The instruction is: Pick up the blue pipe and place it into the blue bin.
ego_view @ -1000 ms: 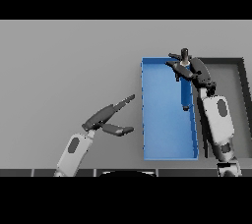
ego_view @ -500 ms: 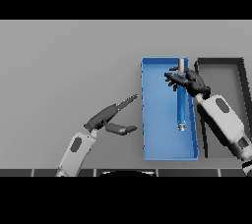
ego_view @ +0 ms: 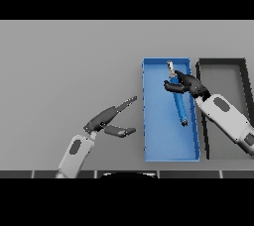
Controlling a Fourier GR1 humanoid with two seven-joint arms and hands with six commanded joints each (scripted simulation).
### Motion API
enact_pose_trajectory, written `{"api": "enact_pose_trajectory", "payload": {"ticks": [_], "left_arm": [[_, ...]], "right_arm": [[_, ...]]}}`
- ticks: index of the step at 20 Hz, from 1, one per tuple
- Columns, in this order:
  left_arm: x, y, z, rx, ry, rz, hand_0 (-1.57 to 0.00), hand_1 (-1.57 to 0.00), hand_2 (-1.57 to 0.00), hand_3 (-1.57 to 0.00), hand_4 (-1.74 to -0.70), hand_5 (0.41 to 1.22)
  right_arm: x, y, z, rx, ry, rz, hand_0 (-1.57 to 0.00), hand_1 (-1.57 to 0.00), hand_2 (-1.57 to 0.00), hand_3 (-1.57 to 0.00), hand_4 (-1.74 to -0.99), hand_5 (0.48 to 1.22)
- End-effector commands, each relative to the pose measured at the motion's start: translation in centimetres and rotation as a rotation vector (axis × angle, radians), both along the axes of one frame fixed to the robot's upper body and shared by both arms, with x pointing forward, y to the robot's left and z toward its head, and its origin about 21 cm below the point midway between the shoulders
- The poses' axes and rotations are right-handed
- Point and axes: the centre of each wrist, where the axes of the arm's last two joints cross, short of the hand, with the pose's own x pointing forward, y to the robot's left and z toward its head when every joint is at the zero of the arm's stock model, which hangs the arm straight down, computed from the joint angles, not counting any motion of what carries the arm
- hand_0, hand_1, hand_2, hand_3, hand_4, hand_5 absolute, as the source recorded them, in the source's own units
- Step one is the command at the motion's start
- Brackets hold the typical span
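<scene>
A plain grey table point(ego_view: 59, 56) fills the scene, seen from above. At the near left, the left hand point(ego_view: 110, 119) is held just above the surface, its fingers straight and spread from the thumb, nothing in them. To its right, the blue bin point(ego_view: 163, 145) is set lengthwise, running from near to far, a shallow open tray. Inside it the blue pipe point(ego_view: 178, 102) is seen — a slim rod with a pale tip at its far end, slanted along the right half of the bin. The pipe is judged stiff, light and smooth, likely to roll or slip if pinched loosely; its upper shaft, just below the pale tip, is the natural place to be gripped. That is where the right hand point(ego_view: 185, 85) is found, its fingers open about the pipe near the far end, the arm reaching in over the bin's right wall. Whether the pipe's near end is resting on the bin floor cannot be told. At the far right, a dark bin point(ego_view: 222, 64) is set beside the blue one — almost touching it.
</scene>
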Motion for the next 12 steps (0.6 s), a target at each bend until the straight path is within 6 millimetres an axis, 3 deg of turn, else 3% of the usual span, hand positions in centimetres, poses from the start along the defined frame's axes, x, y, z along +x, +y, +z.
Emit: {"api": "enact_pose_trajectory", "payload": {"ticks": [1, 6, 12], "left_arm": [[-0.1, -0.1, 0.2, -0.001, -0.001, 0.003, 0.00, 0.00, 0.00, 0.00, -0.93, 0.496], [0.1, -0.2, 0.2, 0.005, -0.005, 0.007, 0.00, 0.00, 0.00, 0.00, -0.93, 0.497], [0.5, 0.8, -0.1, 0.014, -0.001, 0.018, 0.00, 0.00, 0.00, 0.00, -0.93, 0.495]], "right_arm": [[-0.2, 0.1, 0.1, -0.033, 0.003, 0.032, -0.09, -0.09, -0.08, -0.02, -1.175, 0.788], [-0.5, -0.3, -0.5, -0.065, 0.017, 0.066, -0.03, -0.03, -0.03, -0.01, -1.099, 0.725], [-0.2, -0.2, -0.2, -0.072, 0.006, 0.117, -0.02, -0.02, -0.02, 0.00, -1.084, 0.714]]}}
